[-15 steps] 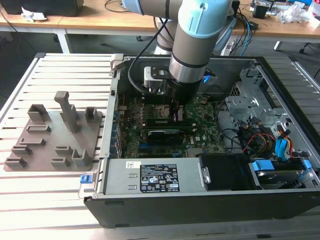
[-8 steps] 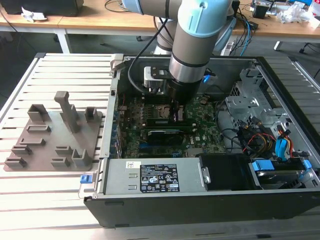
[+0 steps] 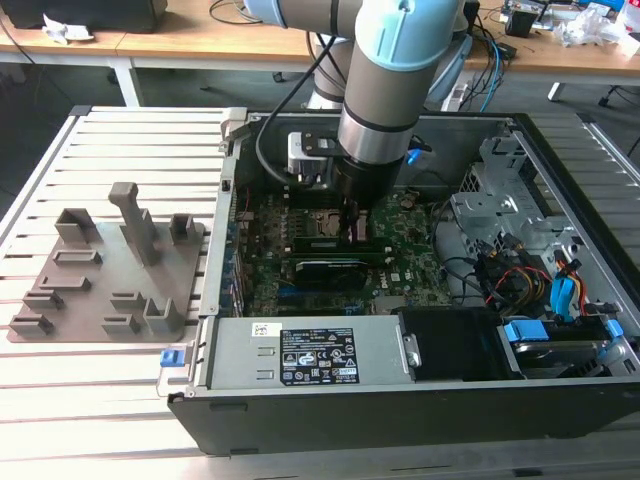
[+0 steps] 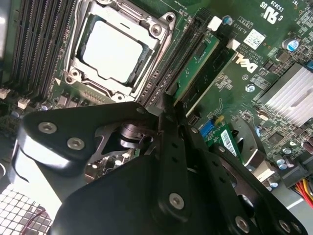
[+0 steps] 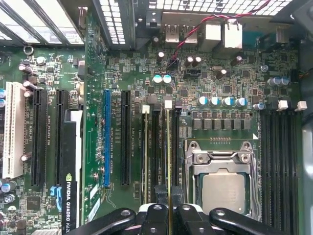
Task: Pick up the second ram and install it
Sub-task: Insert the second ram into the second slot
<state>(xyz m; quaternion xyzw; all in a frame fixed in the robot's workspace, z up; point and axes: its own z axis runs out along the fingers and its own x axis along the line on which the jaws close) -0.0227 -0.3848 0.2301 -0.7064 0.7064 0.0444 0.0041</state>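
My gripper [image 5: 168, 208] is down inside the open computer case [image 3: 420, 385], over the motherboard [image 5: 215, 83], just beside the processor socket [image 5: 222, 183]. My fingers [image 5: 155, 215] are pinched narrow on the second ram [image 5: 168, 152], a thin stick standing on edge in a memory slot; whether it is fully seated I cannot quite tell. Another stick [image 5: 145, 152] sits in a slot close beside it. In the exterior view, the grey fixture tray [image 3: 100, 275] lies on the slatted table [image 3: 130, 140] toward that view's left.

Black end effector [image 4: 168, 115] pinched on green RAM stick [image 4: 198, 68] seated in motherboard [image 4: 254, 88] slot beside CPU socket [image 4: 115, 49].
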